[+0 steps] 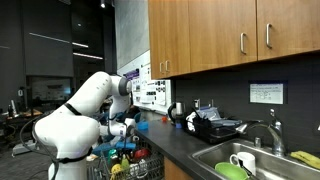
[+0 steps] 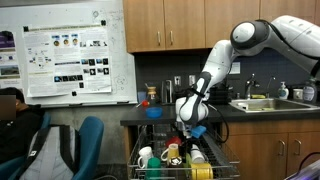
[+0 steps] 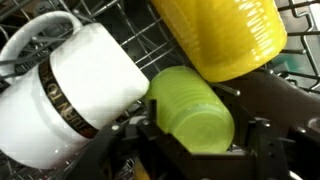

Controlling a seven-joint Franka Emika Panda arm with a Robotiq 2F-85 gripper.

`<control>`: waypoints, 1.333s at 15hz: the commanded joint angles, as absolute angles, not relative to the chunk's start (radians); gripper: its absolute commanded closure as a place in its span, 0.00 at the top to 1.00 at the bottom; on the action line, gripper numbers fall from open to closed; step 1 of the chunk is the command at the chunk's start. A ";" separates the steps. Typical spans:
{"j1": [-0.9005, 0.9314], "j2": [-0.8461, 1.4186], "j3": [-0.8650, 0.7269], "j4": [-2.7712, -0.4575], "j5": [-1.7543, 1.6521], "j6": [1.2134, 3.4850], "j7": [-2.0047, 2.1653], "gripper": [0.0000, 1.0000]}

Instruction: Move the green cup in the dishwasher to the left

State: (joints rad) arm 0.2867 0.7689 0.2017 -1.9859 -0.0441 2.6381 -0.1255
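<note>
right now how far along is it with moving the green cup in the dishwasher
Approach looks done: the gripper is down in the dishwasher rack. In hand: in the wrist view its fingers flank the green cup, between a white mug and a yellow cup; whether they are clamped is unclear. Left: lifting it and setting it down further left.

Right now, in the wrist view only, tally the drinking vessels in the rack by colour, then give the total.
white mug: 1
yellow cup: 1
green cup: 1
Total: 3
</note>
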 commanded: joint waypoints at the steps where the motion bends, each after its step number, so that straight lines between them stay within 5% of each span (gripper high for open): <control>1: 0.297 0.757 0.196 -1.979 -0.065 2.615 -0.096 0.45; 20: 0.242 0.544 0.246 -2.061 -0.016 2.597 -0.107 0.45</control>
State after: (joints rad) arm 0.2606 0.6138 0.2279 -2.0228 -0.0334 2.6046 -0.1126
